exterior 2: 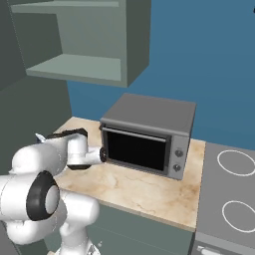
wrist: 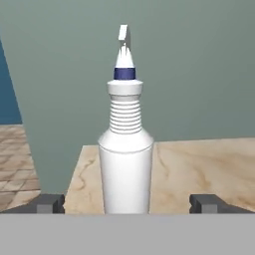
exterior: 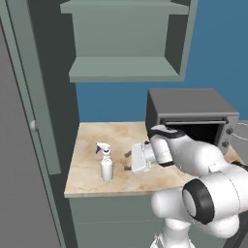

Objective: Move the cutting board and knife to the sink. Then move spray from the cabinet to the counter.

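A: Where is the spray standing now?

B: It is standing upright on the counter, near the left front corner, below the open cabinet. The gripper is pointing at it from the right, just beside it and not touching. The jaws are standing wide apart and are gripping nothing.

A: How will the bottle handle, do you think?

B: I am judging only from its look. It is small, so probably light, and the white body seems stiff and smooth, maybe a little slippery. It is tall and narrow, so a push near the top could tip it. The best place to hold is the straight wide body, below the ribbed neck. The trigger and the blue tip are thin and are giving a poor hold.

A: What is each view adding?

B: The hand view is showing the spray centred between the two fingertips, with free space on both sides. The left base view is showing its place on the counter. The right base view is showing the oven and the stove further right, but there the arm is covering the bottle.
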